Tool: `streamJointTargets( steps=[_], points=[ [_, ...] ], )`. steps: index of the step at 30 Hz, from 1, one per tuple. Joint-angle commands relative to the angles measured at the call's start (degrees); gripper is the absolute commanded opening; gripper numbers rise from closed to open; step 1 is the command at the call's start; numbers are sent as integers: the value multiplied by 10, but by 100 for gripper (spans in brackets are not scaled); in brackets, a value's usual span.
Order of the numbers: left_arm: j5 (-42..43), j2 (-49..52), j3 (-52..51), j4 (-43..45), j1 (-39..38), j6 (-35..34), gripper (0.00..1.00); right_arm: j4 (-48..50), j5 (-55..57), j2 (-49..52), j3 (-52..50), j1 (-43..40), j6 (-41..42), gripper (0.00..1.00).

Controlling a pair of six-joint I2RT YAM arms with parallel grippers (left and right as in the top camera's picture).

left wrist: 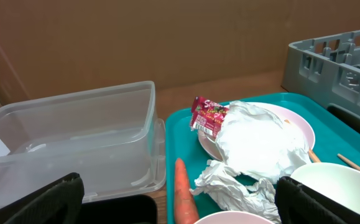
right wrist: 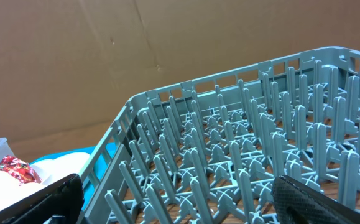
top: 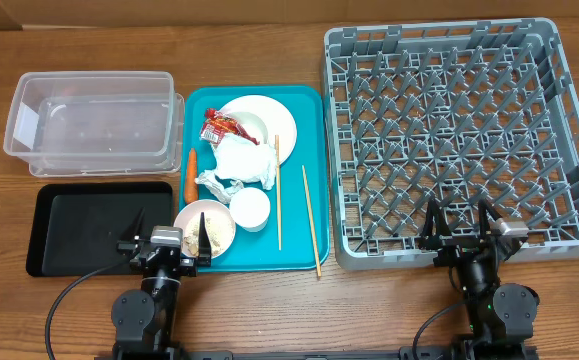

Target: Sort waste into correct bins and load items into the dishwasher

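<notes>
On the teal tray (top: 309, 180), crumpled napkin (top: 244, 160) drapes round plate (top: 266, 113); left hand (top: 169, 236) and right hand (top: 459, 220) gape empty.

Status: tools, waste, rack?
Both open, empty: left tool near teal tray, right tool at dish rack edge. Waste unsorted: napkin, wrapper, carrot on tray. Nothing blocking.

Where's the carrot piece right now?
Overhead, the carrot piece lies on the teal tray's left edge, between the clear tub and the crumpled napkin.
</notes>
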Motion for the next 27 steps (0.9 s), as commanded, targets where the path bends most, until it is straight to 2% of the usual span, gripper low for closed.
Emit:
streamJointTargets(
  steps=[1,14,20,24,27],
  points=[
    [-3,-7,-4,1,-3,10,100,2,5,-6,-6,-2,2,100],
    [-3,-7,-4,6,-3,11,100,2,5,-6,-6,-2,2,100],
    [52,-7,0,15,-3,9,100,2,5,-6,-6,-2,2,100],
    [61,-7,35,3,-3,-18,100,2,5,-6,-6,-2,2,100],
    [61,-5,78,-38,-3,-20,100,2,5,-6,-6,-2,2,100]
  ],
)
